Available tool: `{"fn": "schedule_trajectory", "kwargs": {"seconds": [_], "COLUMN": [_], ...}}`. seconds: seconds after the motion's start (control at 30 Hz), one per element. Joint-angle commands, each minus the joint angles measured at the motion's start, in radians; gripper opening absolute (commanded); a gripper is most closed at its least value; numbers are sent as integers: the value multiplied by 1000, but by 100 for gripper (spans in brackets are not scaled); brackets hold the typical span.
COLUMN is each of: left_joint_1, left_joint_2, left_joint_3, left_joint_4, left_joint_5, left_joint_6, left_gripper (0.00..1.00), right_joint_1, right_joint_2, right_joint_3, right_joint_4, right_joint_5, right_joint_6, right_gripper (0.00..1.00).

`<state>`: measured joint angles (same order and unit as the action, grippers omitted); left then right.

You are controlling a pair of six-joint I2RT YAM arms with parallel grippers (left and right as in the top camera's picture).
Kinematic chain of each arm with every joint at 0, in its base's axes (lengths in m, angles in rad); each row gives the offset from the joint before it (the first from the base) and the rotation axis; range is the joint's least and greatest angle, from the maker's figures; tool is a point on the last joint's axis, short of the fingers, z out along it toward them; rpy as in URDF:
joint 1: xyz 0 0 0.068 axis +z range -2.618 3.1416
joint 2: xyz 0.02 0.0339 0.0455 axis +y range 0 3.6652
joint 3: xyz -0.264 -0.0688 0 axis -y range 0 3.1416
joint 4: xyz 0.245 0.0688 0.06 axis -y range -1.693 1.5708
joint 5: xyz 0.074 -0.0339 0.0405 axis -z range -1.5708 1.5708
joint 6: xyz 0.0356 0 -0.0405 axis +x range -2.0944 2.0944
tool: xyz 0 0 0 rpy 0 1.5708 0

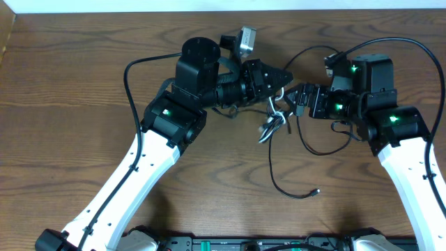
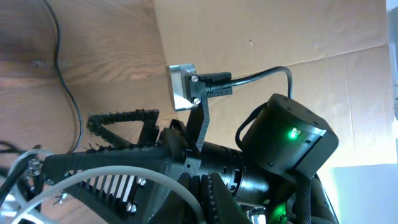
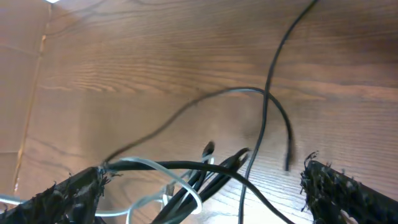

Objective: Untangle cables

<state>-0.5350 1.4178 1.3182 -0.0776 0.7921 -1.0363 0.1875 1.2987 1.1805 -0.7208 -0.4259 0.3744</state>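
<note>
The cables [image 1: 273, 124] hang as a tangled black and white bundle in mid-table, between my two grippers. My left gripper [image 1: 282, 75] points right and is shut on the white cable [image 2: 124, 180], which curves into its closed jaws. Facing it, my right gripper [image 1: 294, 94] stands wide open. In the right wrist view its fingers [image 3: 62, 196] flank the black strands [image 3: 211, 180] and a white loop [image 3: 186, 196], gripping neither. One black strand [image 3: 180, 165] runs across to the left fingertip.
A long black cable trails over the wooden table [image 1: 70, 104] to a loose plug [image 1: 317, 191] near the front. Another loop [image 1: 327, 148] lies under the right arm. Pale cardboard [image 2: 280, 31] borders the table's far edge.
</note>
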Motion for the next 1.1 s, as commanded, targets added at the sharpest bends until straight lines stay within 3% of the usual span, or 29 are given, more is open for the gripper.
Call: {"fn": "schedule_trajectory", "kwargs": {"seconds": [0.0, 0.57, 0.77, 0.87, 1.0, 1.07], "left_joint_1": [0, 0, 1, 0, 1, 1], "left_joint_2": [-7, -7, -7, -7, -7, -7], "left_joint_3": [14, 14, 14, 14, 14, 14], "left_joint_4": [14, 21, 21, 20, 19, 13], "left_joint_5": [27, 27, 27, 28, 28, 27], "left_joint_6": [-48, -52, -92, -92, -91, -76], "left_gripper": [8, 7, 8, 7, 7, 7], "right_joint_1": [10, 58, 57, 57, 57, 56], "right_joint_2": [6, 50, 126, 167, 207, 206], "right_joint_3": [3, 3, 3, 3, 3, 3], "right_joint_4": [2, -25, -14, 3, 33, 36], "right_joint_5": [-37, -2, 5, 5, 5, 5], "right_joint_6": [-6, -16, -16, -16, -16, -16], "right_gripper": [99, 99, 86, 69, 18, 3]}}
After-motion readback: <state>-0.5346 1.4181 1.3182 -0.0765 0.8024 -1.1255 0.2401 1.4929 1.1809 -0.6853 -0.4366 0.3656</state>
